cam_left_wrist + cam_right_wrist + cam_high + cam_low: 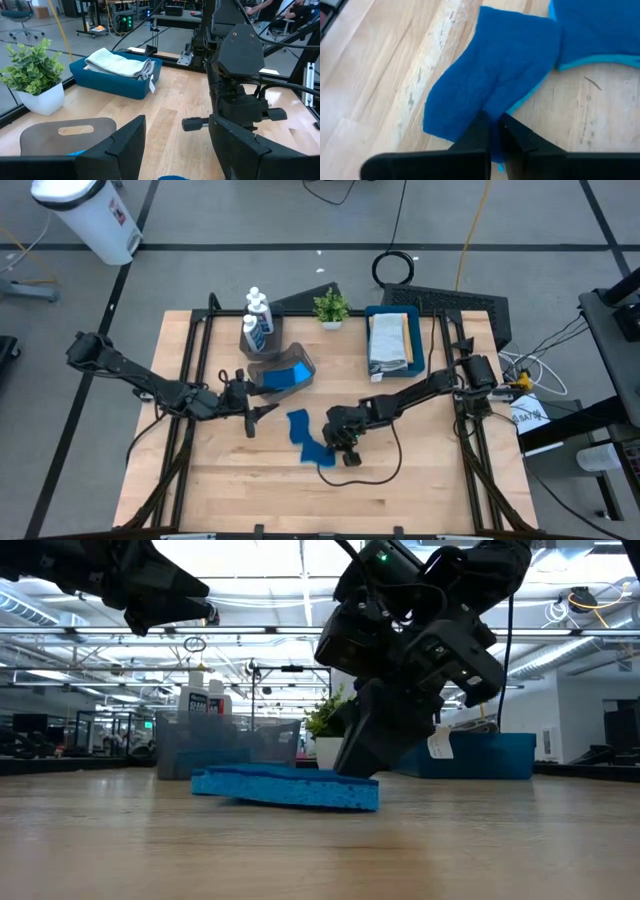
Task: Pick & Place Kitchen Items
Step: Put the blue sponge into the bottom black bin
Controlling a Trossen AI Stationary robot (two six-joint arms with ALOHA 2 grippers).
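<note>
Two blue sponges (310,437) lie flat on the wooden table (420,480) near its middle, touching end to end, so together they make one wavy strip. Long axis runs from the back-left toward the front-right of the table in the overhead view, one end pointing at the grey bin (272,370), the other at the front edge. From table height the sponges (285,786) look flat, thin side toward the camera.

Right gripper (343,442) is down at the table, fingers pinched together on the edge of the nearer sponge (485,80); the wrist camera shows both fingertips (482,131) meeting right at the sponge's wavy rim. Sponge is still lying on the wood.

Left gripper (250,415) hangs above the table just left of the sponges, beside the grey bin, fingers (125,145) apart, holding nothing.

A third blue sponge (283,377) sits inside the grey bin, tilted. Two white bottles (257,315) with blue labels stand upright behind the bin at the back. Small potted plant (331,308) stands at the back centre. Blue tray (419,355) at back right holds a folded grey cloth (388,342), long axis front to back.
</note>
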